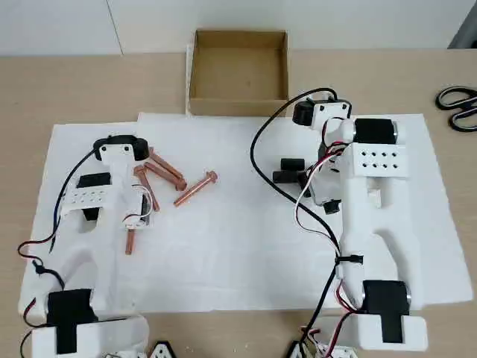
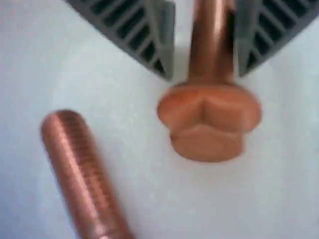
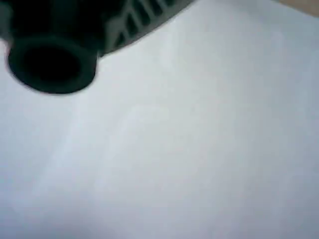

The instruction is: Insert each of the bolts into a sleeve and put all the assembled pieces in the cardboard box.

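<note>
In the left wrist view a copper bolt [image 2: 207,119] lies on the white paper. Its shank runs between the grey fingers [image 2: 144,40] of my left gripper [image 2: 205,69], which is open around it, and its hex head sticks out past the tips. A second bolt's threaded end [image 2: 77,169] lies beside it. From above, the left gripper [image 1: 145,195] sits low among several loose bolts [image 1: 195,188]. My right gripper [image 1: 328,195] holds a black sleeve [image 3: 50,64] against a grey finger [image 3: 139,17], above the paper. Two more sleeves [image 1: 289,170] lie beside it. The cardboard box [image 1: 238,97] stands at the back.
White paper [image 1: 238,253] covers the middle of the wooden table. Scissors [image 1: 458,106] lie at the far right edge. Black and red cables [image 1: 298,201] loop beside the right arm.
</note>
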